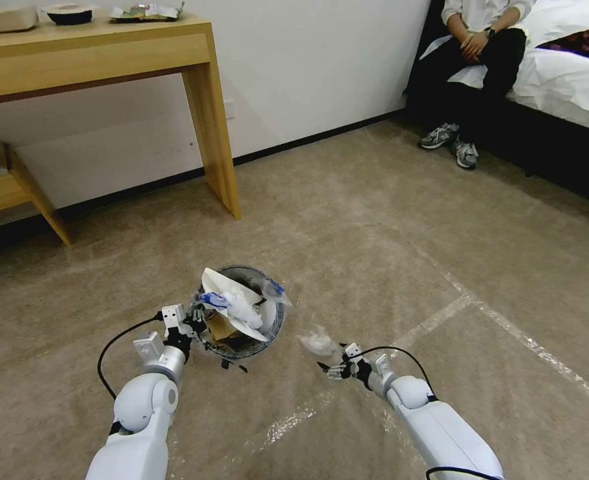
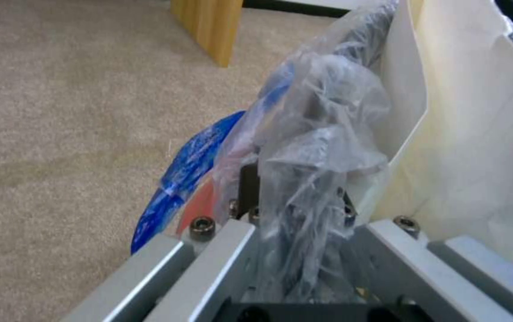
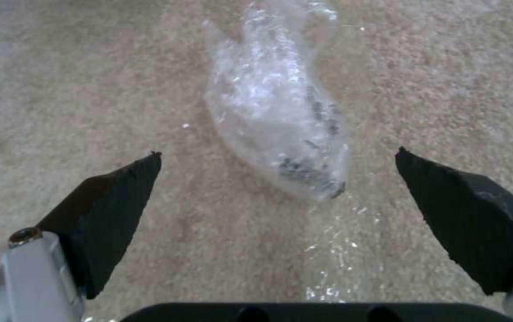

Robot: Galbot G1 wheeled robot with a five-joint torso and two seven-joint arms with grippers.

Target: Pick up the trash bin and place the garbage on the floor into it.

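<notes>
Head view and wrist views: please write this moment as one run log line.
left pincer: shut on trash bin rim | right pincer: open, above clear wrapper | floor

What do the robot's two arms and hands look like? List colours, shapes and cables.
Both arms have glossy white rounded shells ending in silver metal wrists. A thin black cable loops beside the left hand, another over the right hand. The right hand's fingers carry black wedge-shaped pads on grey bolted brackets.

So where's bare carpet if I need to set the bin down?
Bare floor lies open between the trash bin and the desk leg, and right of the tape lines. It's crowded by the right gripper, open over a clear wrapper. The left gripper holds the bin's rim.
</notes>
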